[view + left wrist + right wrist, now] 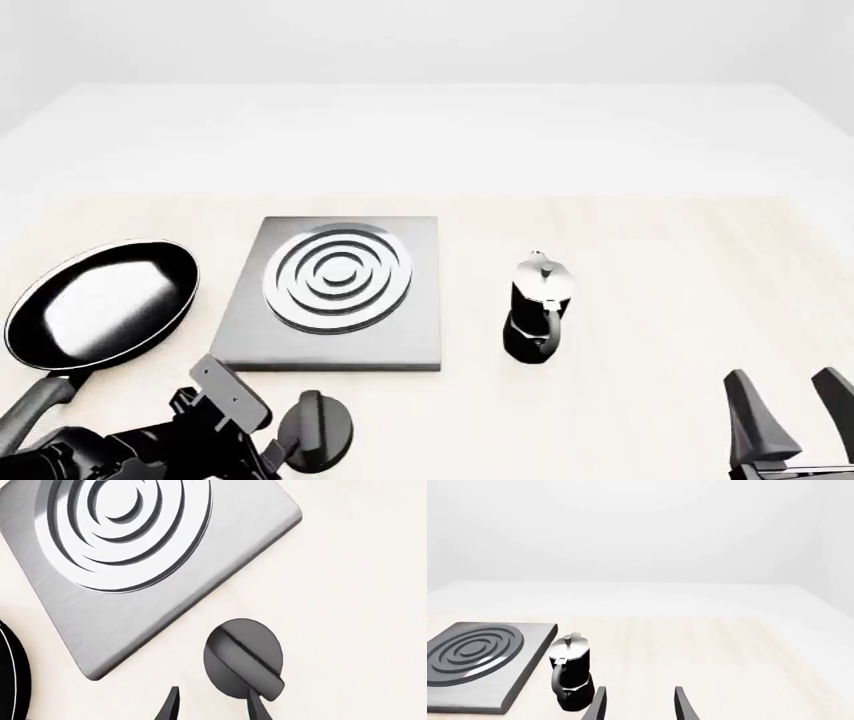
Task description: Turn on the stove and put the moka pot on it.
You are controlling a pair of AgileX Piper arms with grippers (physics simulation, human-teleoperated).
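Viewing from the front, we see the table (667, 240) bearing the stove (334, 345) at centre-left, a pan (100, 300) just beside it on the left. We find the pot (539, 308) upright on the table, right of the stove and apart from it. The knob (320, 430) lies near the stove's front edge; the left gripper (213, 705), fingers apart, hangs at it. The right gripper (790, 410) stands spread, well apart from the pot.

Plenty of bare table (667, 260) on the right, so nothing blocks a reach to the moka pot (538, 307) from that side. Its left is tighter: the stove (340, 295) sits just beside it, with a narrow strip between. Frying pan (100, 300) crowds the stove's far left (handle pointing toward the arms). The knob (318, 430) sits near the stove's front edge.
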